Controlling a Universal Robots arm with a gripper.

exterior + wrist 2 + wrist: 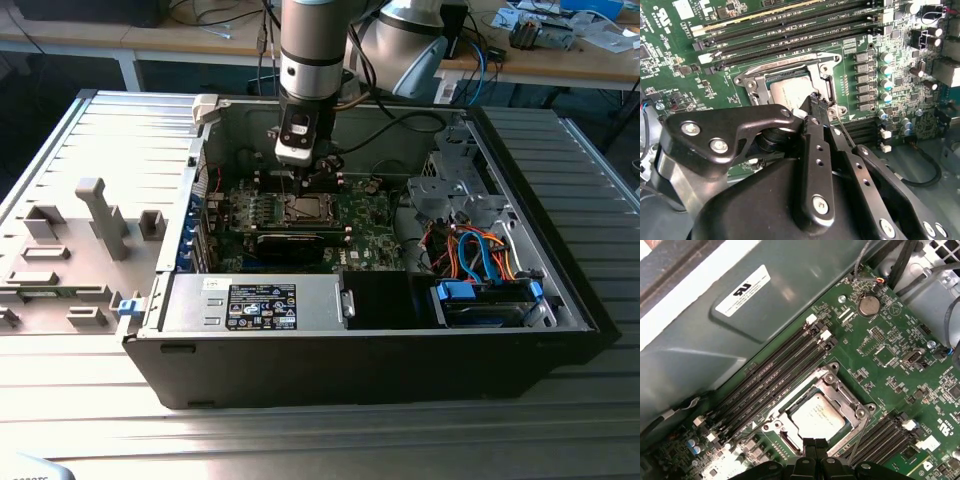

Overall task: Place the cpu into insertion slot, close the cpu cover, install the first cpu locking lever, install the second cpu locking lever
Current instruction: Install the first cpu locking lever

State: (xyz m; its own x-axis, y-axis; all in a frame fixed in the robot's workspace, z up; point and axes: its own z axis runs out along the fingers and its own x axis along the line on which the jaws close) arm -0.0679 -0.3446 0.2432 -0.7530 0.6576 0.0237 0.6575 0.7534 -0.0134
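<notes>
The cpu (817, 415), a dull silver square, lies in the insertion slot (304, 208) on the green board. The cpu cover (832, 385), a silvery frame, lies flat around it, and the chip (787, 92) shows through the cut-out of the cover (785, 70). My gripper (815, 444) hangs just over the socket's edge, its black fingers shut together with nothing seen between them. In the second wrist view the gripper (815, 100) tips sit at the cpu's corner. A thin wire locking lever (860, 432) runs along the socket's side, and in the second wrist view the lever (846, 132) passes close beside the fingers. In the exterior view the gripper (303, 185) points straight down into the case.
Long black memory slots (775, 375) run beside the socket. The labelled power-supply box (260, 303) lies along the case front. A blue drive bay (485, 300) and orange and blue cables (470, 250) are on the exterior view's right. A grey tray with holders lies on the case's left.
</notes>
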